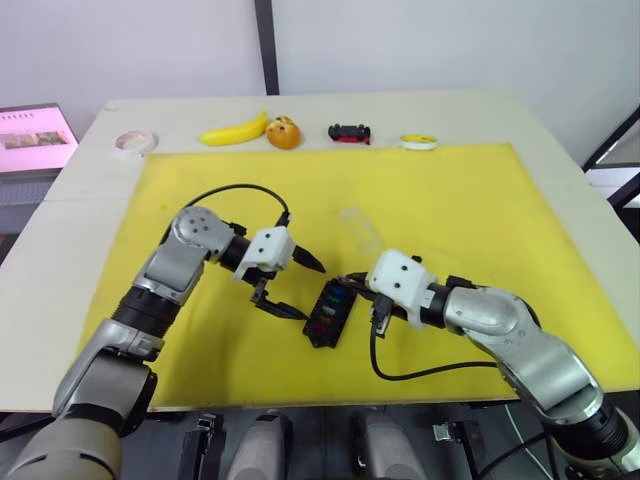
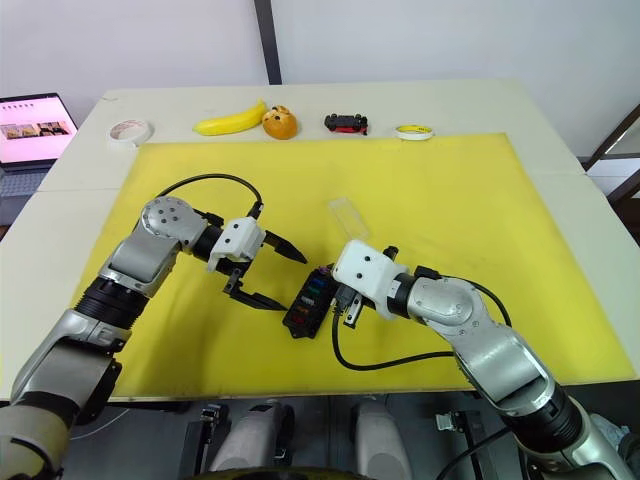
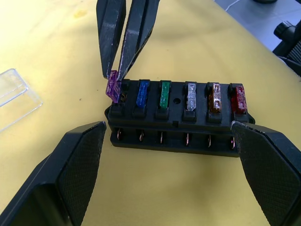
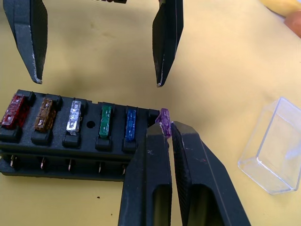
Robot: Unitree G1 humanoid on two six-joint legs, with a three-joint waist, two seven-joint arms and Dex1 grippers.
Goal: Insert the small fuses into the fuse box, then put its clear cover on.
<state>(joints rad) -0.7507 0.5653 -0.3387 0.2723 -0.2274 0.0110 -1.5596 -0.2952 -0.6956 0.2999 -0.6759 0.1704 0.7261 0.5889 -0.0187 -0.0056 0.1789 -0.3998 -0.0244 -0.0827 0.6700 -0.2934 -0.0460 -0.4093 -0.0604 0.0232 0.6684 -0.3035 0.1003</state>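
The right gripper (image 4: 165, 129) pinches the purple fuse (image 3: 113, 86) over the end slot of the fuse box (image 1: 328, 312); it seems tilted, so pressing may jam it. The left gripper (image 1: 300, 288) hangs spread beside the box, the clear cover (image 2: 349, 217) apart.

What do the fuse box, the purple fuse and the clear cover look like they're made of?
Fuse box: probably moulded black plastic, matte, with small metal terminals along its side. Purple fuse: likely translucent tinted plastic, since light passes through it. Clear cover: apparently thin, glossy, transparent plastic; the yellow mat shows through.
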